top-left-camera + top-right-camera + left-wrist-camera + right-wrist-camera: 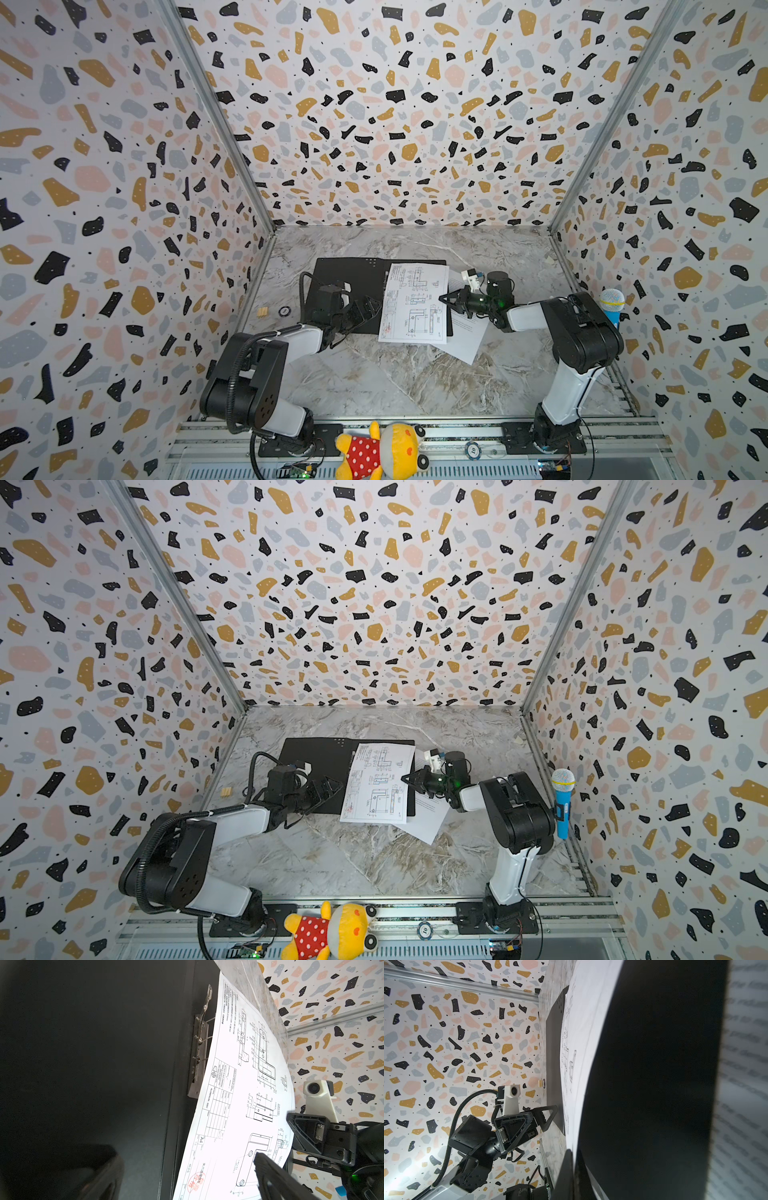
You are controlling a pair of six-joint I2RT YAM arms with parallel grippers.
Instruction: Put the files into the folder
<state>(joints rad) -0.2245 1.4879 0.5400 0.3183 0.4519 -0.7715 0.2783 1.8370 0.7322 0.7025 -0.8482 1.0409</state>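
Folder open on table, black inside up. My right tool shut, seemingly pinching edge of drawing sheet; sheet bows over folder's right half, overhanging near edge. Left tool wide, empty. I'd slide sheet back, square to spine. Text sheet pokes out beneath. Legible: "A4", "ALUMINIUM - 6061", "DO NOT SCALE DRAWING".

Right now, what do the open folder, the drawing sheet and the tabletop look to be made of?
The folder: matte black card or thin plastic board; flat, no glare. Its clip: bare metal, shiny. The drawing sheet: thin white paper; it bows in the left wrist view. The tabletop: marble-patterned, faint sheen; stone or printed laminate, cannot tell.
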